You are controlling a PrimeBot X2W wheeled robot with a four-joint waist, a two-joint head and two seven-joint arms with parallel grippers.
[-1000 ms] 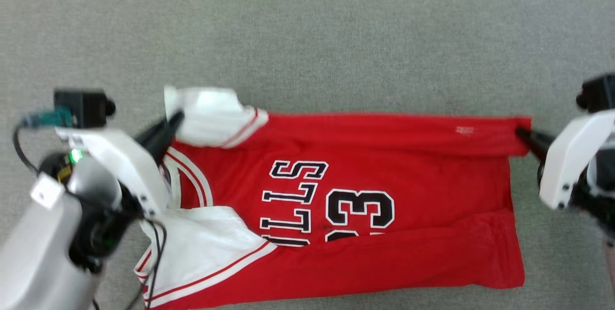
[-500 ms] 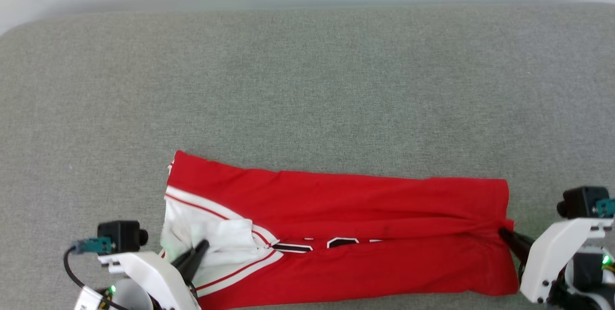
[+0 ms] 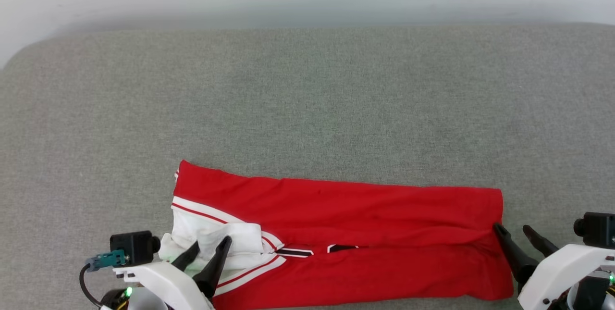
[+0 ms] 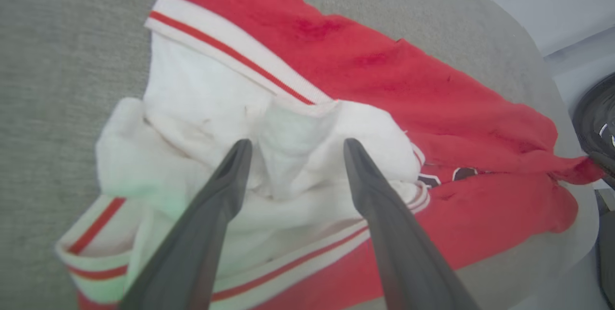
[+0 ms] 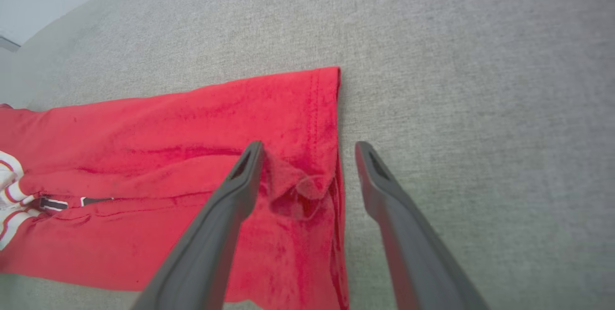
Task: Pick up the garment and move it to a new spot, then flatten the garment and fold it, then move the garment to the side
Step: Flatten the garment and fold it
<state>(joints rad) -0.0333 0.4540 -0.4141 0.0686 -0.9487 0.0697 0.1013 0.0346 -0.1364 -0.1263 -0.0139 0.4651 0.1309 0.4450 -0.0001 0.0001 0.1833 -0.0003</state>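
Garment (image 3: 346, 209): red jersey folded into a long band lying flat along the 6 o'clock part of the desk, its length running from 9 to 3 o'clock in the head view.
Sleeve end: the white sleeve (image 3: 211, 233) with red-striped trim is bunched at the band's 8 o'clock end; in the left wrist view the white cloth (image 4: 202, 108) is heaped and creased.
Hem end: the straight red hem (image 3: 499, 214) closes the band at its 3 o'clock end.
Print: only a sliver of the black, white-outlined lettering (image 3: 295, 251) shows in the crease along the middle of the band.
Left gripper (image 3: 210, 247): at 7 o'clock in the head view, fingers spread wide and pointing toward 1 o'clock over the white sleeve; the left wrist view (image 4: 296, 144) shows the heap between the parted fingers, with nothing clamped.
Right gripper (image 3: 510, 227): at 4 o'clock, fingers spread wide at the hem corner; in its own wrist view (image 5: 310, 145) one finger is over the red cloth (image 5: 192, 127) and the other over bare desk, with a small raised pucker (image 5: 293, 190) between them, not pinched.
Desk (image 3: 307, 108): grey woven top, bare from the band up to 12 o'clock, with a rounded corner at 10 o'clock.
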